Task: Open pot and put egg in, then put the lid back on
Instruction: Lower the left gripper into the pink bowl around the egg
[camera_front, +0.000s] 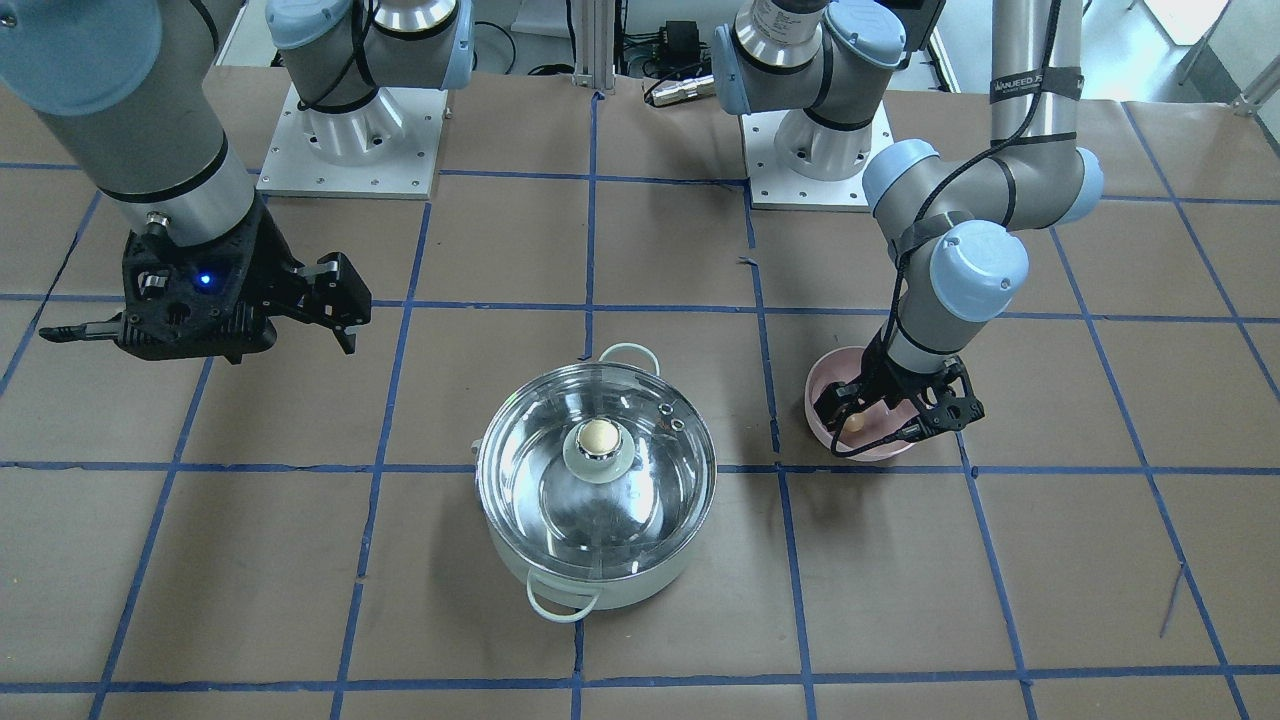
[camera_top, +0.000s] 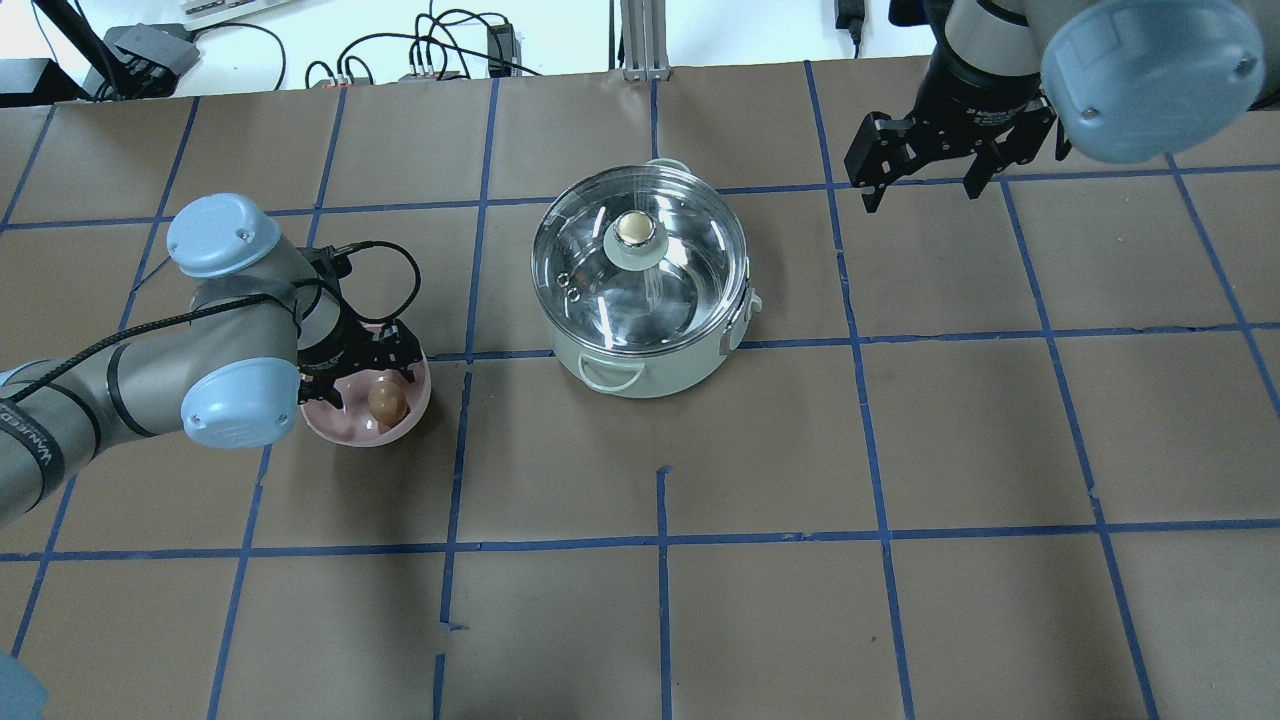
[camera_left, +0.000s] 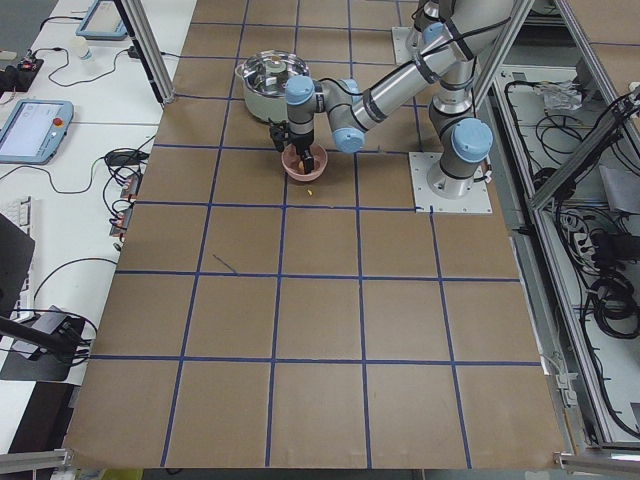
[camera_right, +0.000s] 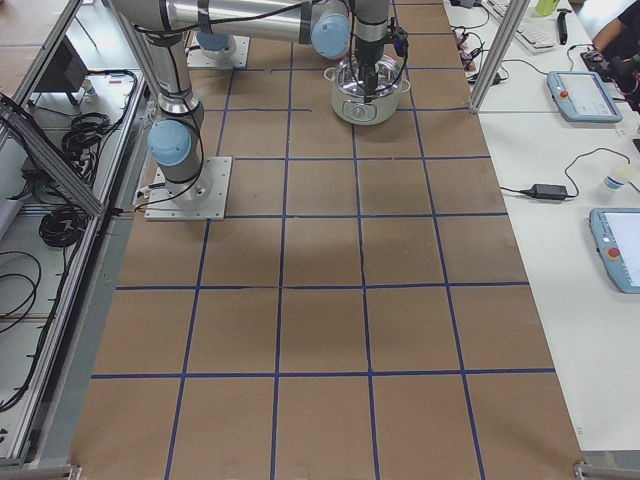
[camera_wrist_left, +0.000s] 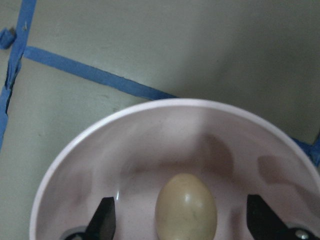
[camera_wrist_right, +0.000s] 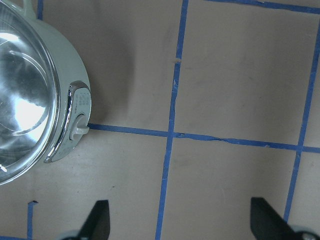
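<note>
The pot (camera_top: 650, 365) stands mid-table with the glass lid (camera_top: 690, 260) on it, its beige-capped knob (camera_top: 635, 232) upright. The egg (camera_top: 386, 401) lies in a pink bowl (camera_top: 345, 432) to the pot's left. My left gripper (camera_top: 365, 375) is lowered into the bowl, open, with its fingers on either side of the egg; the left wrist view shows the egg (camera_wrist_left: 186, 207) between the two fingertips (camera_wrist_left: 105, 217), with no contact visible. My right gripper (camera_top: 920, 185) is open and empty, hovering to the right of the pot and beyond it. In the right wrist view the pot (camera_wrist_right: 65, 65) is at the left edge.
Brown paper with a blue tape grid (camera_top: 660, 540) covers the table. Both arm bases (camera_front: 350, 140) stand on the robot's side. Cables and boxes (camera_top: 440, 60) lie past the far edge. The left arm's wrist (camera_top: 240, 400) hangs low beside the bowl.
</note>
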